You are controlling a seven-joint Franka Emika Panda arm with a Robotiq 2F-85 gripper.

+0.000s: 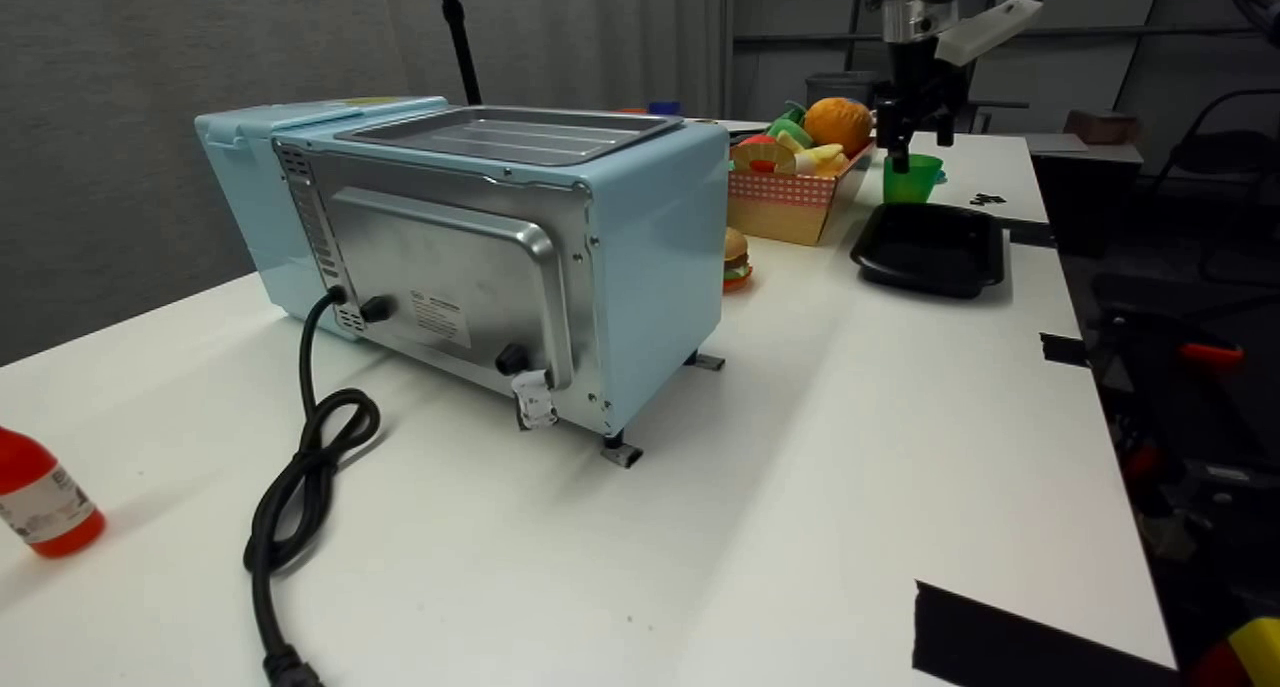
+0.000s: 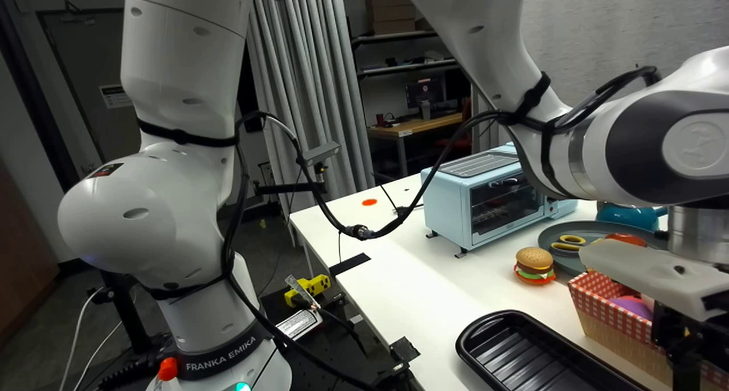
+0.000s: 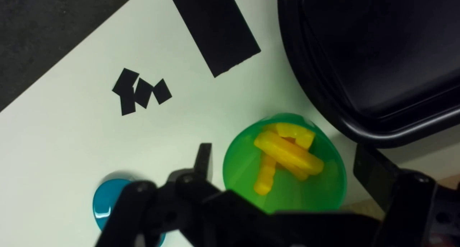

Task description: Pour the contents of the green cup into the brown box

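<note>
The green cup (image 1: 908, 182) stands upright on the white table beside the brown box. In the wrist view the green cup (image 3: 291, 196) holds several yellow fry-like pieces. It does not show in the exterior view with the arm's base. My gripper (image 3: 284, 160) is open, with one finger on each side of the cup and gaps visible on both sides. In an exterior view the gripper (image 1: 922, 147) is at the cup's rim. The brown box (image 1: 775, 217), with a red checked rim, holds toy fruit and vegetables. The brown box (image 2: 623, 340) is partly hidden behind the gripper in an exterior view.
A black tray (image 1: 930, 252) lies right beside the cup; its rim (image 3: 373, 135) is close to a finger. A blue cup (image 3: 107, 200) stands on the cup's other side. A toy burger (image 2: 534, 264), grey plate (image 2: 561, 229) and light blue toaster oven (image 2: 447, 200) are farther along.
</note>
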